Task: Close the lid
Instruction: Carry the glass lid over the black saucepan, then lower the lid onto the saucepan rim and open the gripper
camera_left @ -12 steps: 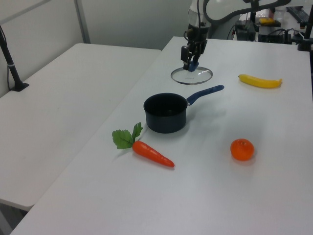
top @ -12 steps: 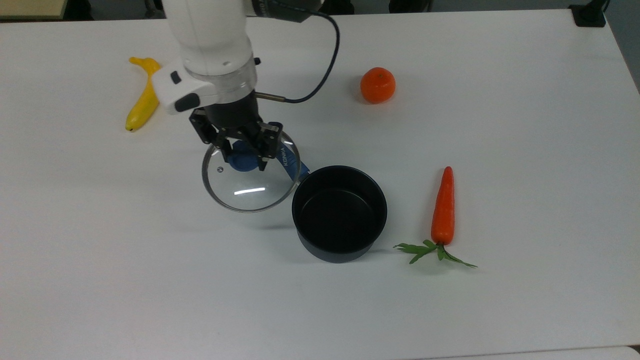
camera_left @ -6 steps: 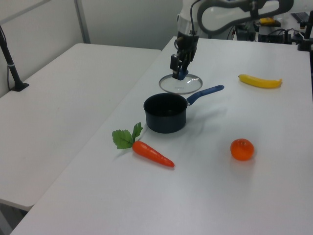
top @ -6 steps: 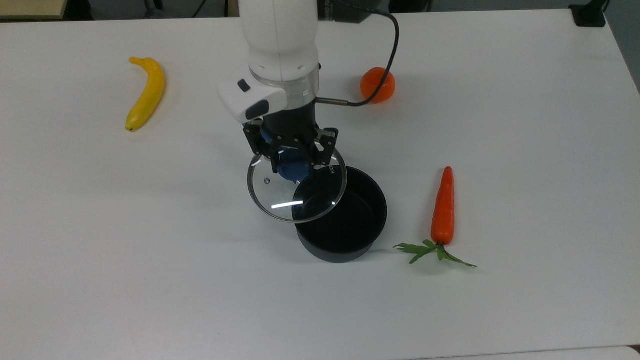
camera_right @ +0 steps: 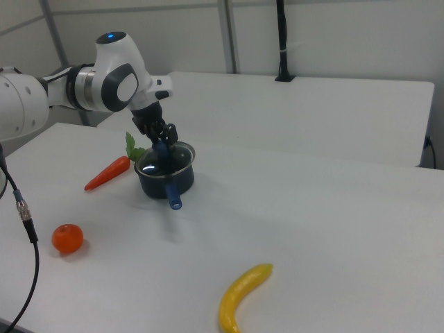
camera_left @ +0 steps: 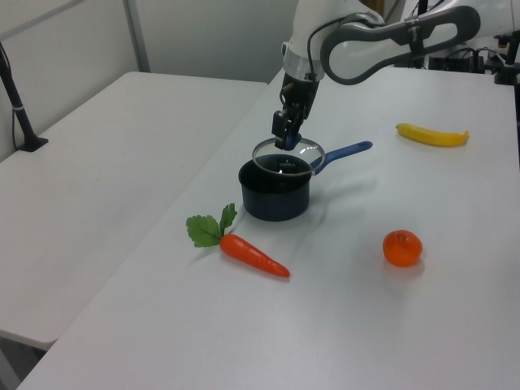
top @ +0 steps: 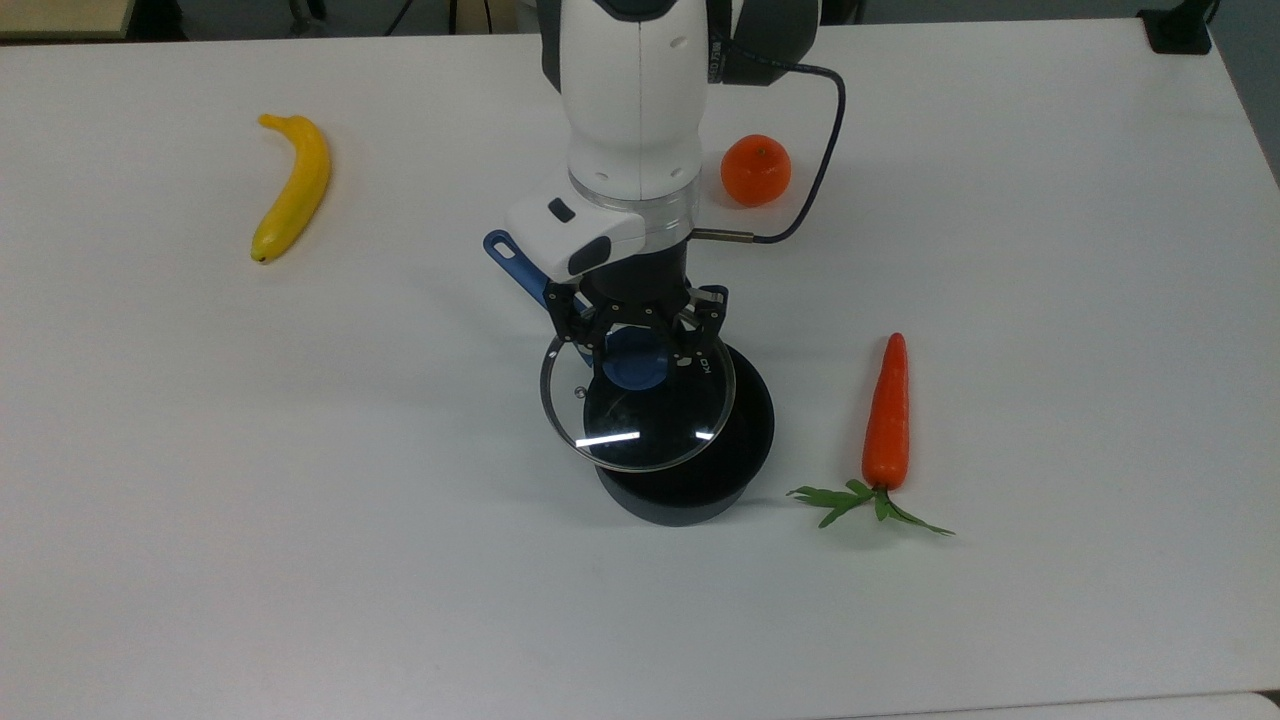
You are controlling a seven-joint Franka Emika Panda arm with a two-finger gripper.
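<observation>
Gripper (top: 640, 345) clenched on blue knob (top: 633, 368) of lid (top: 640, 405); lid held above black saucepan (top: 700, 480), mostly over opening, offset toward pan handle (top: 515, 265). Advice: centre metal rim over pan rim, keep lid level, lower before release.

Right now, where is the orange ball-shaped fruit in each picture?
Top view: the orange sits near the top middle, beside the white arm.
Left view: it lies at the lower right.
Right view: it lies at the lower left.
Shared landmark: the black saucepan; the carrot lies close beside it.
</observation>
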